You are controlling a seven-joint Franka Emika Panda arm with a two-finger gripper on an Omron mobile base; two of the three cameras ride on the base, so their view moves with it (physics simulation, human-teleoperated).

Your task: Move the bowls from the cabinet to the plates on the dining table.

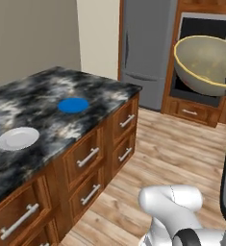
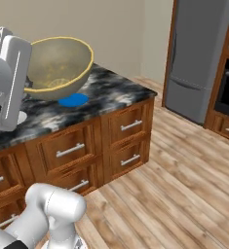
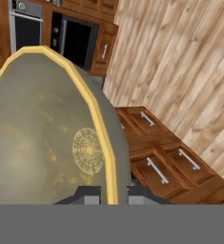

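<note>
Bowl (image 1: 203, 65) riding tilted in our claw (image 3: 113, 193), pinched by its rim, off the table's (image 1: 47, 103) edge; we are risking slippage before reaching the blue plate (image 1: 73, 105).

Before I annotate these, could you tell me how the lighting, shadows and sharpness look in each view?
Left base view: even, flat light, no glare on the dining table, faint shading under the white plate. Right base view: soft, slightly blurred textures; the bowl looms large near the camera. Hand view: the bowl's rim stretches into a tall ellipse.
</note>
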